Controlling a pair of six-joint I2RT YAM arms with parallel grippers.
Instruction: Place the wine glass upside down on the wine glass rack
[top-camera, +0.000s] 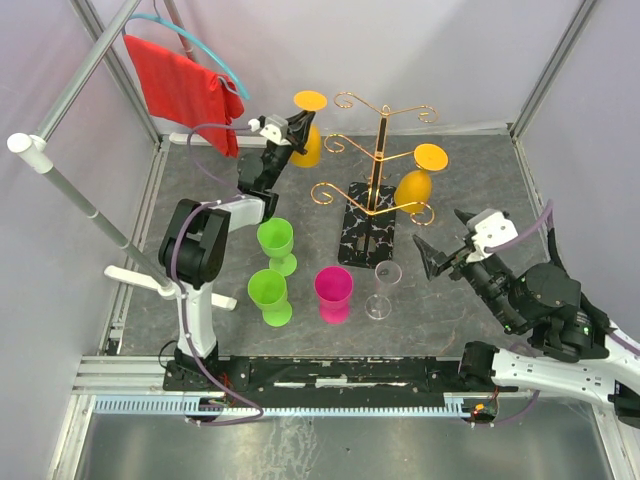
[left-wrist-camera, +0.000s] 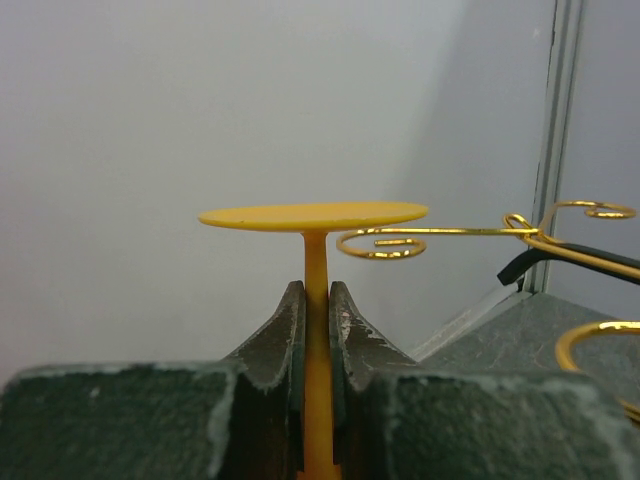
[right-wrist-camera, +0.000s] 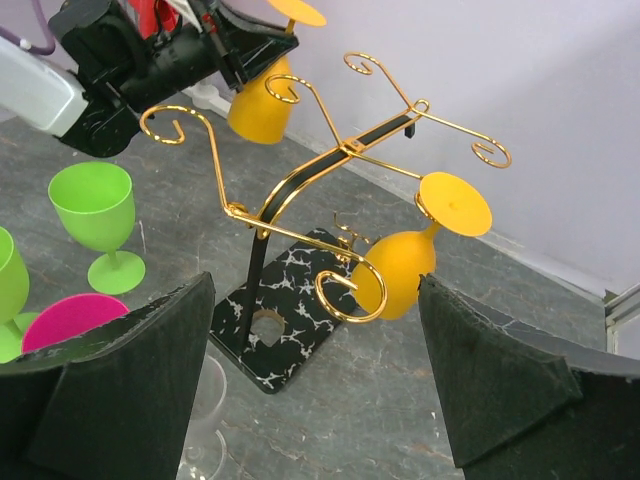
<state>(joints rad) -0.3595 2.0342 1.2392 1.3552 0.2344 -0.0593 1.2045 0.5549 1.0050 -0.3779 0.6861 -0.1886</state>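
Observation:
My left gripper (top-camera: 295, 128) is shut on the stem of a yellow wine glass (top-camera: 308, 143) held upside down, foot on top. In the left wrist view the stem (left-wrist-camera: 315, 262) is pinched between the fingers (left-wrist-camera: 285, 340) and the flat foot (left-wrist-camera: 312, 215) sits just left of a curled arm (left-wrist-camera: 385, 243) of the gold wine glass rack (top-camera: 380, 150). A second yellow glass (top-camera: 413, 188) hangs upside down on the rack's right side (right-wrist-camera: 400, 265). My right gripper (top-camera: 437, 256) stands open and empty to the right of the rack's black marble base (right-wrist-camera: 290, 320).
Two green glasses (top-camera: 276, 240) (top-camera: 268, 292), a pink glass (top-camera: 333, 290) and a clear glass (top-camera: 383, 290) stand upright in front of the rack. A red cloth (top-camera: 185, 85) hangs on a hanger at the back left, near a white pole (top-camera: 85, 200).

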